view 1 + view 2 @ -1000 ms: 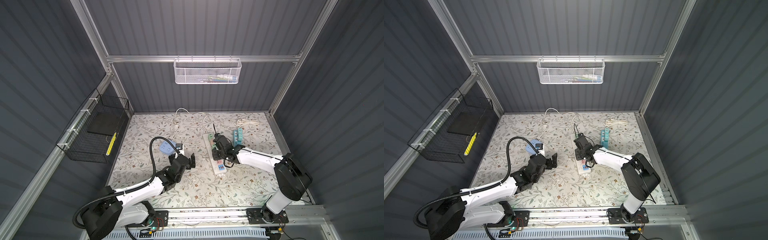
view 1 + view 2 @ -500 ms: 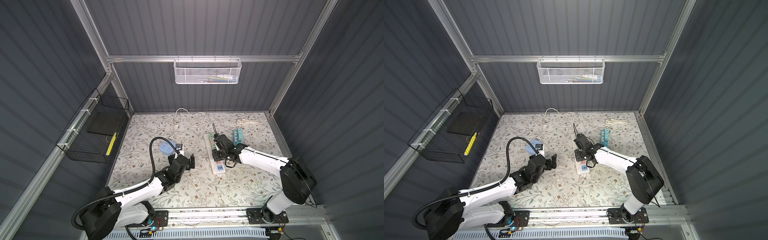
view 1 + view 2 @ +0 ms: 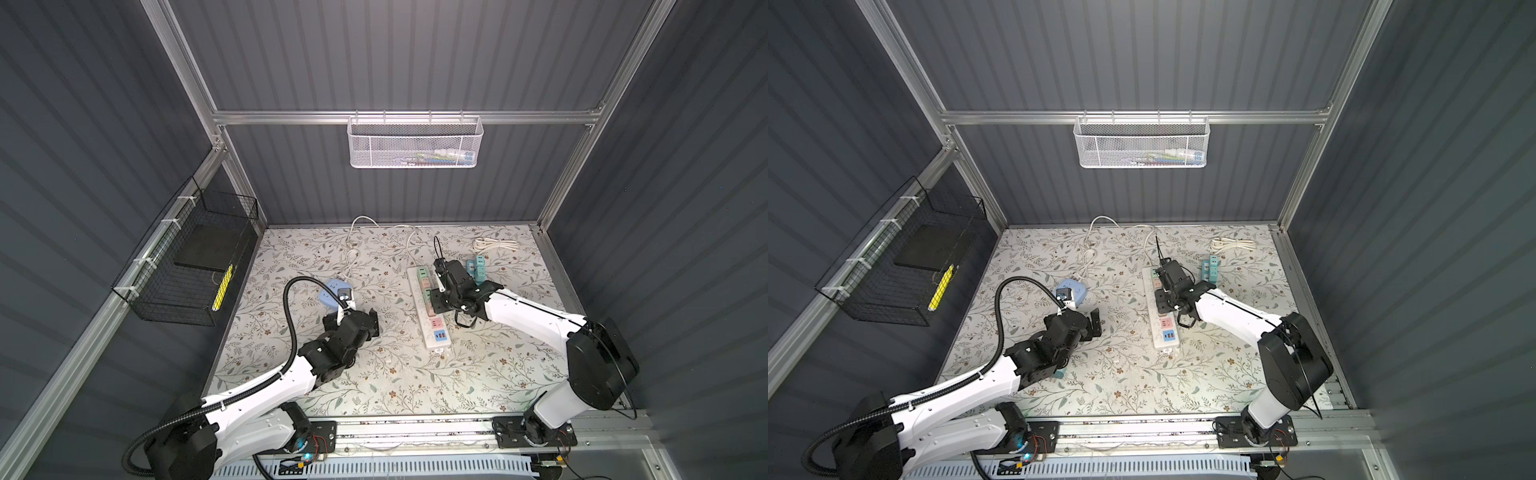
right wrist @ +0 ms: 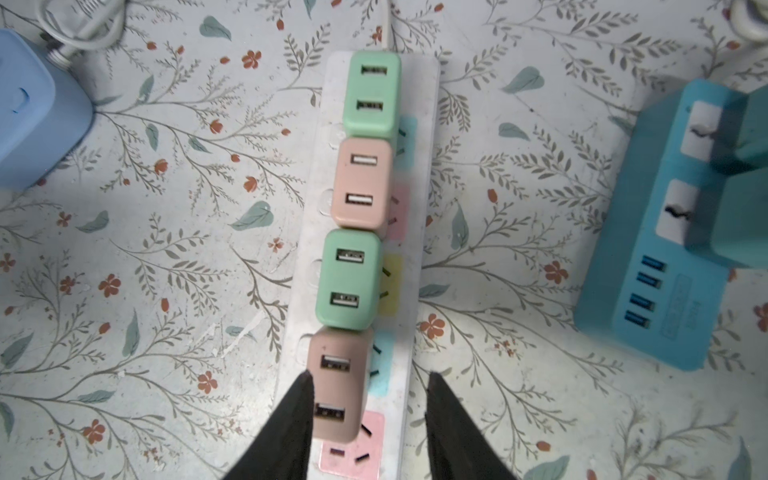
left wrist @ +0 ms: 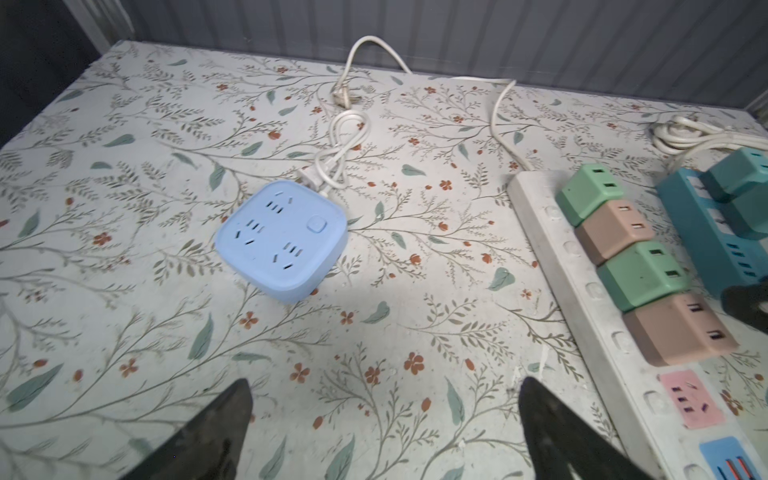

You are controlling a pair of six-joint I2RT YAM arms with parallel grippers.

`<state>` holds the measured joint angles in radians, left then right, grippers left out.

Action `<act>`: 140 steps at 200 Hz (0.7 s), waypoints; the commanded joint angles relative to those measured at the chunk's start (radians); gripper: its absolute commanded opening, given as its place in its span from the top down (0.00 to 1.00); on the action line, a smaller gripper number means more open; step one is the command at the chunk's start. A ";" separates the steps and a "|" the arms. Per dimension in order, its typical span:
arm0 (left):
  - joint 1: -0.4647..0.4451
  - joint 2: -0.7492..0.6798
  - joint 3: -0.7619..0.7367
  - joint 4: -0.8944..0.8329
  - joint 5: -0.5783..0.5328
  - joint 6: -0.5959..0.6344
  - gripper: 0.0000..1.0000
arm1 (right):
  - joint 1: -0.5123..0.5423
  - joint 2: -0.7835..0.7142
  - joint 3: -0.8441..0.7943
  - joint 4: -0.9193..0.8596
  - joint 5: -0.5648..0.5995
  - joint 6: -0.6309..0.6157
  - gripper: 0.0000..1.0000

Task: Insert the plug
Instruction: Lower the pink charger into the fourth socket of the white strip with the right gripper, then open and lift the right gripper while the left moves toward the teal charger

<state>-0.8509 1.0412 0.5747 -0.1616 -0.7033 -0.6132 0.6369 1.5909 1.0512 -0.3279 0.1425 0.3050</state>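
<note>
A white power strip [image 4: 419,83] lies on the floral mat, its length running from front to back. Four USB plugs stand in a row in it: green [image 4: 370,95], brown [image 4: 361,183], green [image 4: 347,278] and brown [image 4: 338,386]. My right gripper [image 4: 370,374] hovers over that last brown plug [image 5: 677,332], open. One finger lies against the plug's side and the other stands clear of it. In both top views the right gripper [image 3: 436,305] [image 3: 1160,305] covers the middle of the strip. My left gripper [image 5: 384,381] [image 3: 351,322] is open and empty over bare mat, left of the strip.
A light-blue square socket block [image 5: 282,241] with a white cord sits left of the strip. A teal socket block [image 4: 665,249] carrying teal plugs sits to its right, with a coiled white cable [image 3: 494,245] behind. A white mesh basket [image 3: 415,143] and a black wire basket [image 3: 191,266] hang on the walls.
My right gripper's jaws have parted from the sides of the brown plug, and the right arm has shifted slightly. The left arm has moved a little to the left.
</note>
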 commanded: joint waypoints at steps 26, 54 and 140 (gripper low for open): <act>0.013 -0.007 0.109 -0.530 -0.097 -0.328 0.00 | -0.003 -0.015 -0.075 0.046 0.009 -0.018 0.55; 0.021 0.029 0.131 -0.618 0.005 -0.325 0.00 | -0.003 -0.082 -0.106 0.071 0.004 -0.027 0.48; 0.057 0.012 0.007 -0.584 0.357 -0.271 0.12 | -0.003 -0.338 -0.294 0.194 0.117 0.004 0.29</act>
<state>-0.8165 1.0771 0.6170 -0.7387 -0.4706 -0.8909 0.6357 1.2919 0.8062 -0.1772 0.1986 0.2920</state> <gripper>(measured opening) 0.900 0.709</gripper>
